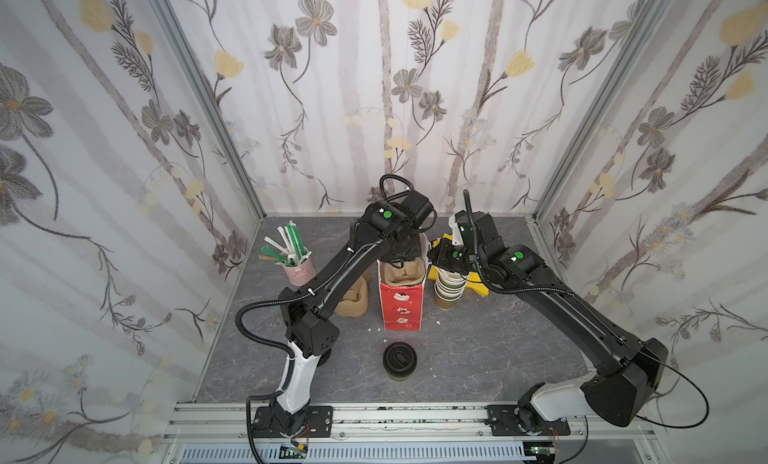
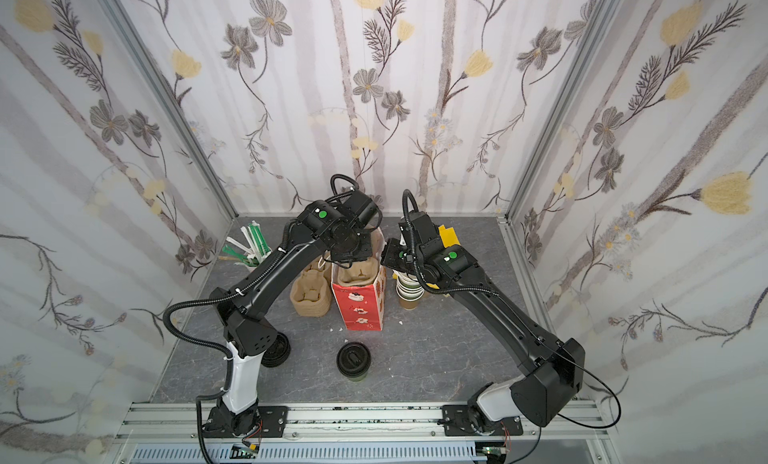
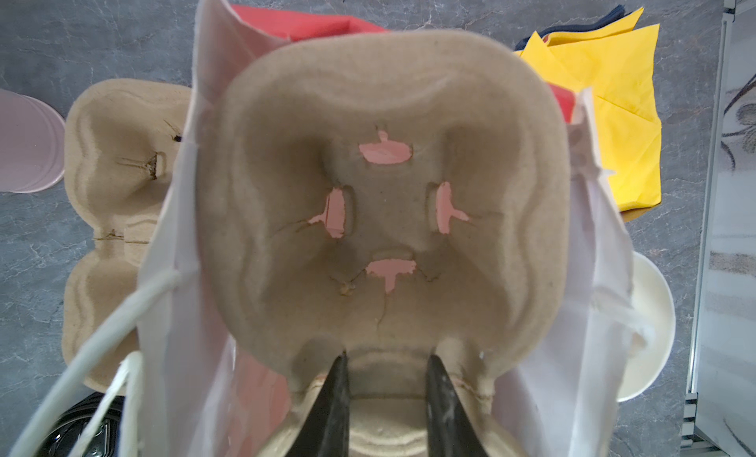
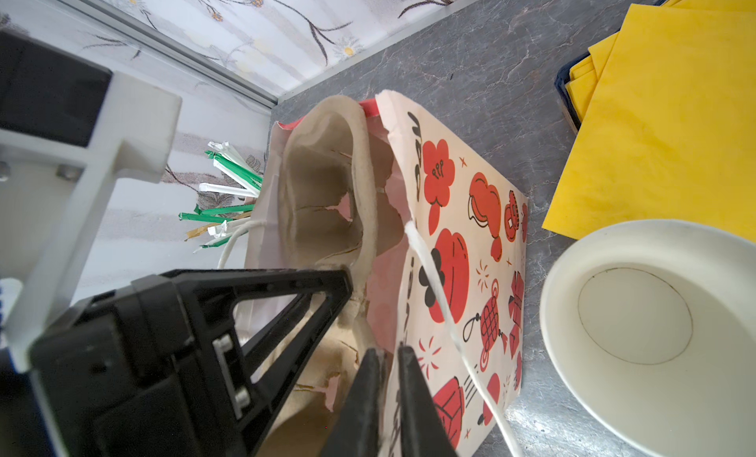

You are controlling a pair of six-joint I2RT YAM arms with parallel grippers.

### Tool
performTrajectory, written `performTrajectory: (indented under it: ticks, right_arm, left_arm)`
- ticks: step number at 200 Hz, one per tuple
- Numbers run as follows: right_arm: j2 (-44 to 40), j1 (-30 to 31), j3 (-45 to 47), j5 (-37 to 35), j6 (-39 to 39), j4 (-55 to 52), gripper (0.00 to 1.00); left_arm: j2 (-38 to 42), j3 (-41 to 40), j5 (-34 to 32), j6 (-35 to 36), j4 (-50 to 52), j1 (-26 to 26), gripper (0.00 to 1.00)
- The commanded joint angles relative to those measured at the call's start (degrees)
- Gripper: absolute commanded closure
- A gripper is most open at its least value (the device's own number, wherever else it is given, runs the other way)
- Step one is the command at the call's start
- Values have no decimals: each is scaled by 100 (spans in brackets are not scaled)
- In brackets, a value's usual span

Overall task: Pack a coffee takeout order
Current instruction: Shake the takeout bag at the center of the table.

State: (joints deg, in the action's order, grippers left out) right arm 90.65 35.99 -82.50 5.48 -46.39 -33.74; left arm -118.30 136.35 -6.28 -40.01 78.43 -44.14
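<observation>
Your left claw (image 3: 388, 359) grips the carrier (image 3: 384, 213), partway into the red bag (image 1: 401, 308). Your right claw (image 4: 386, 352) pinches the bag's rim. Left to pack: lidded cup (image 1: 400, 359) at the bag's 6 o'clock, napkins (image 4: 654, 127), straws (image 1: 297, 237).

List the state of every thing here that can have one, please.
Red paper bag: upright, mouth open, wall pinched by the right end effector.
Carrier: in the bag's mouth, gripped by the left end effector.
Black-lidded cup: upright, lid on, outside the bag.
Cup stack: nested, upright, top cup empty.
Napkins: stacked flat.
Straws: wrapped, standing in a pink cup.
</observation>
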Motion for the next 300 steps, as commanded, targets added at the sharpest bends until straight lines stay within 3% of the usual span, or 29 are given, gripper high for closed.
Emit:
performTrajectory:
  ticks: [1, 123, 236, 249, 264, 300]
  right_arm:
    - [34, 5, -5, 19, 30, 16, 91]
    - [27, 4, 6, 158, 16, 29, 99]
    - [40, -75, -13, 217, 42, 52, 99]
    - [37, -88, -18, 248, 60, 57, 94]
    - [39, -104, -60, 267, 97, 48, 79]
    - [240, -243, -417, -7, 509, -254, 62]
  left_arm:
    - [-109, 210, -357, 107, 100, 6, 78]
    - [-187, 486, -699, 178, -48, -44, 78]
    - [168, -223, -736, 363, -39, -183, 78]
    - [159, -248, -671, 375, -39, -183, 78]
    - [141, -276, -637, 396, -41, -183, 78]
    - [150, -267, -576, 426, -48, -180, 78]
